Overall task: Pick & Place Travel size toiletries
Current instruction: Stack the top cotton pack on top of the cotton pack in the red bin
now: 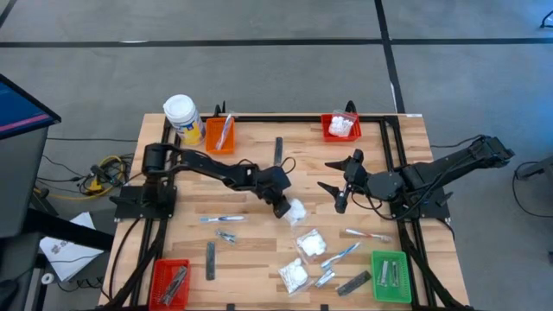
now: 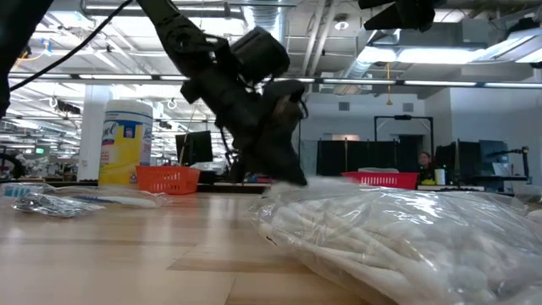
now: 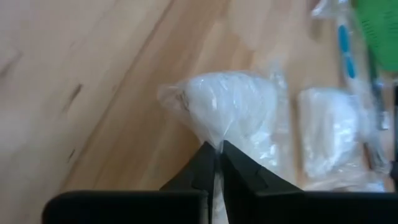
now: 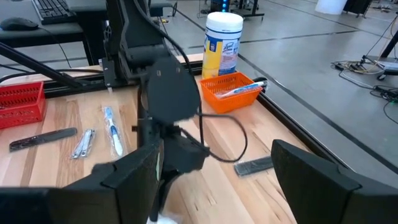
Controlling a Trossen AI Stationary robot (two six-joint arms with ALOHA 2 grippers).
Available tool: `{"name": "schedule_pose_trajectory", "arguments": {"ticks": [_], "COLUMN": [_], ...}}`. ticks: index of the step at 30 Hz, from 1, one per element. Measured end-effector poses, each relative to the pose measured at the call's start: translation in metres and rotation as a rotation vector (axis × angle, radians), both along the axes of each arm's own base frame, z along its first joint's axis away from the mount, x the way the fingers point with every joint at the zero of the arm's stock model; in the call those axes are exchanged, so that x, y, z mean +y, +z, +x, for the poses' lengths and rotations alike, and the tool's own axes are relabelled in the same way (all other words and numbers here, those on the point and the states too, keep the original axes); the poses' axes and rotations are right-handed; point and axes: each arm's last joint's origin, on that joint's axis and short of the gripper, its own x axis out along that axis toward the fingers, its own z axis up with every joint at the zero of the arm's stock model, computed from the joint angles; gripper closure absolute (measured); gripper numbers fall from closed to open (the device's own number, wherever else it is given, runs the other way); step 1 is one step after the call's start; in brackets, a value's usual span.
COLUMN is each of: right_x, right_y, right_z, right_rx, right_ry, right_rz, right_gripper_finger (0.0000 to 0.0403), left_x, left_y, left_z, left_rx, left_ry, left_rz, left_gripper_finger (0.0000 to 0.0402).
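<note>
My left gripper (image 1: 285,207) is shut on a white puffy packet (image 3: 230,109) near the middle of the table. The same packet shows beside the fingers in the high view (image 1: 296,210). My right gripper (image 1: 332,175) hangs open above the table, to the right of that packet, and holds nothing; in its own view (image 4: 217,171) its fingers frame the left arm. Two more white packets (image 1: 311,244) (image 1: 294,275), toothbrushes (image 1: 222,219) (image 1: 367,234), dark bars (image 1: 210,259) (image 1: 278,149) and a silvery sachet (image 1: 227,235) lie flat on the wood. My left gripper pinches the packet's clear plastic edge (image 3: 219,142) between its two fingertips. The fingers come slanting down from the table's left. The plastic is gathered to a point at the fingertips. The packet's puffy body lies on the wood beyond them.
An orange bin (image 1: 219,134) and a white-capped yellow jar (image 1: 181,117) stand at the far left, a red bin (image 1: 341,127) at the far right, another red bin (image 1: 169,282) near left, a green bin (image 1: 390,276) near right. A large packet (image 2: 406,233) fills the low view's foreground.
</note>
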Motion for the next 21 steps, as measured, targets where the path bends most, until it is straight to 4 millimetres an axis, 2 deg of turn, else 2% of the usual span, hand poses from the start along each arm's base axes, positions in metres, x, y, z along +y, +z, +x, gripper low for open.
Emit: {"name": "schedule_pose_trajectory", "arguments": {"ticks": [4,10,16,21], "right_x": [0.0,0.0,0.0,0.001], "right_y": [0.0,0.0,0.003,0.007], "right_z": [0.0,0.0,0.001,0.003], "right_rx": [0.004,0.002,-0.038,-0.08], "right_ry": [0.0,-0.001,-0.024,-0.024], "right_rz": [-0.001,-0.001,0.003,0.018], "right_gripper_finger": [0.0111,0.0111,0.0111,0.0111], "left_x": [-0.007,-0.03,-0.057,-0.076], "left_y": [0.029,0.08,0.119,0.135], "left_z": [-0.003,-0.015,-0.046,-0.074], "left_rx": [-0.085,-0.233,-0.342,-0.445], "left_ry": [-0.008,0.093,0.295,0.447], "left_rz": [0.065,0.291,0.561,0.737], "left_gripper_finger": [0.0399,0.04,0.04,0.0401]}}
